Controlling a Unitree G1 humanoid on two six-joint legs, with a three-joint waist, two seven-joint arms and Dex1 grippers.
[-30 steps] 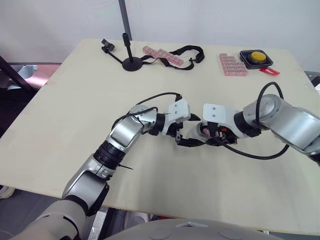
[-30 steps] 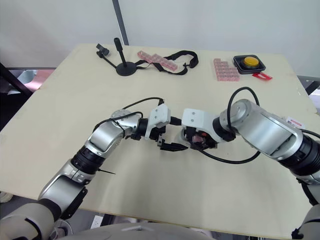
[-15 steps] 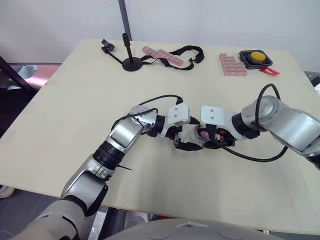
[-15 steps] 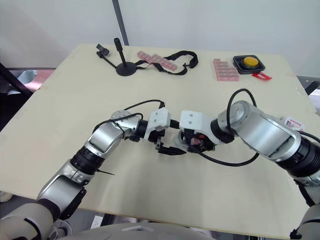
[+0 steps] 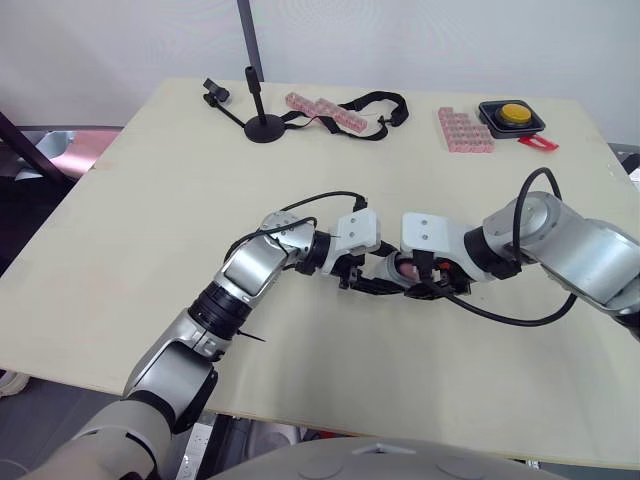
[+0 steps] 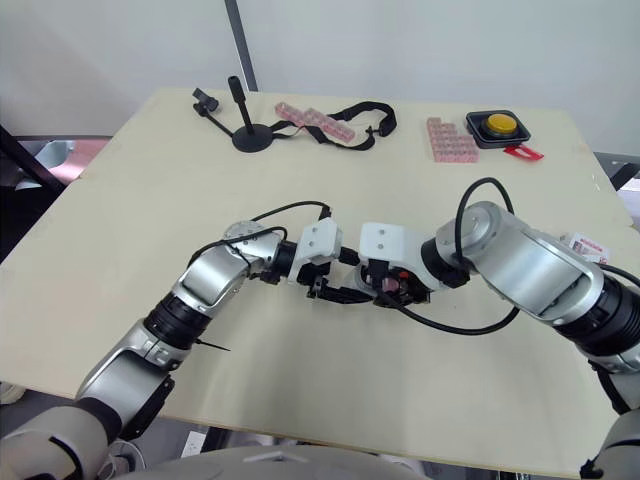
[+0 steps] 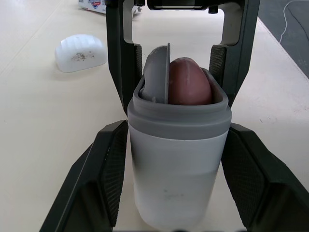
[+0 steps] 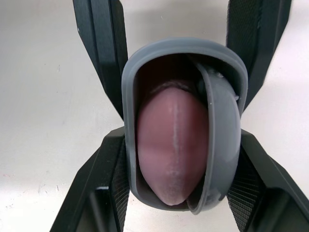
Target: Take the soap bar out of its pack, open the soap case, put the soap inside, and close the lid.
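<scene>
Sitting between the two grippers near the middle of the worktop [image 5: 150, 200], a little toward its near edge, the soap case [image 7: 176, 164] has a white body and a grey rim, and its mouth is open. The pinkish-brown soap [image 7: 188, 79] stands inside that mouth, filling most of it, with a thin grey flap [image 7: 157, 75] wedged beside it just within the rim.

The left gripper [image 7: 176, 128] is closing around the white body, its black fingers [image 7: 113, 169] not yet pressed against the sides. The right gripper [image 8: 183, 135] faces it from the other end, looking straight into the mouth, and its fingers [image 8: 108, 188] close on the grey rim from either side. The two grippers meet almost tip to tip over the case.

In the left wrist view, a white rounded piece [image 7: 79, 52] with dark specks lies on the worktop apart from the case, and the soap pack [image 7: 94, 5] lies past it. Seen from the head, the pack [image 6: 583, 243] sits by the right edge.

Along the far edge stand a black stand [image 5: 262, 125], a black strap [image 5: 375, 100] with a strip of pink blocks [image 5: 325, 110], a second cluster of pink blocks [image 5: 464, 130], a yellow button box [image 5: 513, 115] and a small red piece [image 5: 538, 143], all well apart from the case.
</scene>
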